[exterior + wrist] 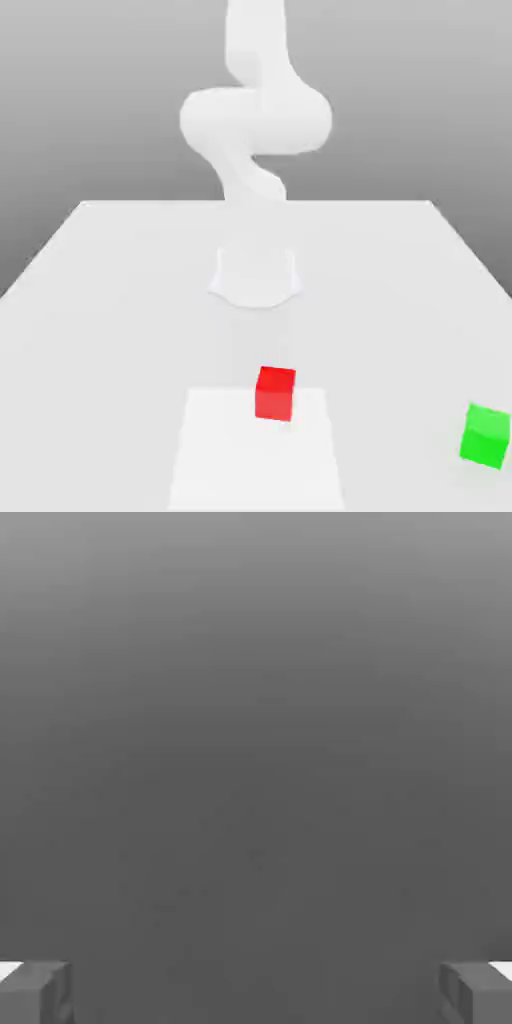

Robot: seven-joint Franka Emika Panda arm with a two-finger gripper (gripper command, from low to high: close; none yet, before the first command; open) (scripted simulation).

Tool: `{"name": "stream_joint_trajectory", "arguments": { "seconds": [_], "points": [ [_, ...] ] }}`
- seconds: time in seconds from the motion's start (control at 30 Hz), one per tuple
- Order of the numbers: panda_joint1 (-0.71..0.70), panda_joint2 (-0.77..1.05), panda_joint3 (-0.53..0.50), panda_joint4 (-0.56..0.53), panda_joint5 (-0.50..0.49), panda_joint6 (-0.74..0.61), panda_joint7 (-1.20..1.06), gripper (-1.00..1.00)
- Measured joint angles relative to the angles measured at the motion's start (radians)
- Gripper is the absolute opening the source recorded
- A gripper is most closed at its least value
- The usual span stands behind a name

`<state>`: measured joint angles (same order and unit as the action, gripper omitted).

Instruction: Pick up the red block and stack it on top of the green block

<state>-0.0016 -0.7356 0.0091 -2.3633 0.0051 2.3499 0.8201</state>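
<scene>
Background: a plain grey backdrop, lighter toward the top in the exterior view. A white table (120,300) spans the scene, with a paler square patch (220,460) on its near portion.

Arm: a white Franka arm (255,120) rises from a round base (256,278) set at mid-table, coiling upward and leaving the exterior view at its top edge.

Gripper: in the hand view the gripper (256,992) points at featureless grey. Its two grey fingertips (35,992) stand at opposite edges of that picture, spread wide apart. The jaws are fully parted, with nothing between them and nothing touching either pad. The hand holds no object.

Red block (275,392): a small bright-red cube resting flat on the table at the far edge of the paler patch, in front of the arm's base and well apart from it.

Green block (485,435): a small bright-green cube of like size, resting on the table near the exterior view's right edge, well apart from the red block and slightly nearer the camera.

Markings: no readable writing, brand or label appears on any surface.
</scene>
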Motion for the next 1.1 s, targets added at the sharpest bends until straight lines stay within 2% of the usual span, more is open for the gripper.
{"name": "stream_joint_trajectory", "arguments": {
  "seconds": [0.4, 0.57, 0.8, 0.83, 1.1],
  "points": [
    [-0.008, 0.382, 0.060, -0.358, 0.024, 0.288, 0.121, 0.00],
    [-0.011, 0.600, 0.086, -0.515, 0.022, 0.447, 0.189, 0.00],
    [0.023, 0.903, 0.032, -0.514, -0.069, 0.695, 0.269, 0.00],
    [0.031, 0.923, 0.023, -0.512, -0.074, 0.712, 0.273, -1.00],
    [0.025, 0.896, 0.032, -0.516, -0.068, 0.689, 0.270, -1.00]
  ]
}}
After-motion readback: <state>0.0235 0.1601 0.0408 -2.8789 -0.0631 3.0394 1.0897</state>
